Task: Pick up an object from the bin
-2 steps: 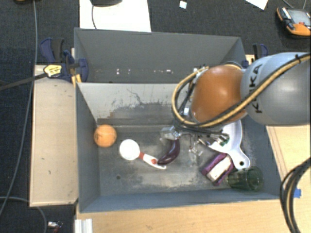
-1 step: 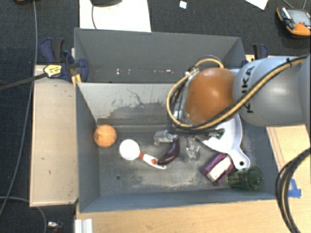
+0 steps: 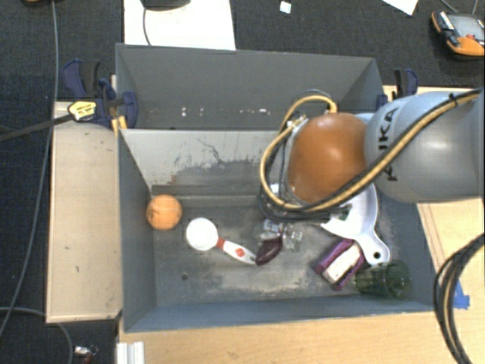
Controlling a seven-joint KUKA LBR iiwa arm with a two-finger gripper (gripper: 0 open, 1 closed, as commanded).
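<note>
**A:** Entry, camera view. Where does the gripper (image 3: 277, 233) stand?

**B:** Low in the bin (image 3: 227, 89), a little right of the floor's middle, directly under the arm's orange-brown wrist cover (image 3: 326, 158). Yellow-and-black cables (image 3: 265, 165) loop round the cover's left side. The arm comes in from the right.

**A:** Wide, narrow, or holding?

**B:** Cannot tell. The metal end sits in shadow beneath the cover, and its state does not read from this angle.

**A:** Nearest thing to it?

**B:** A small dark maroon piece (image 3: 267, 253), lying on the floor just on the near side of the gripper and slightly to its left. They are very close, but whether they touch cannot be told.

**A:** What lies against that piece?

**B:** A white scoop (image 3: 203, 234) with a round bowl. Its handle runs rightward and toward the near wall, ending in a white tip that meets the maroon piece's left edge.

**A:** Remaining contents?

**B:** On the left, an orange ball (image 3: 164, 211) sits just beside the scoop's bowl on its far-left side. To the right of the gripper, a white plastic utensil (image 3: 365, 217) lies partly under the arm. On its near side is a purple-and-white thing (image 3: 339, 262), lying tilted. A dark green thing (image 3: 385, 279) lies in the near right corner, just beside the purple-and-white one.
</note>
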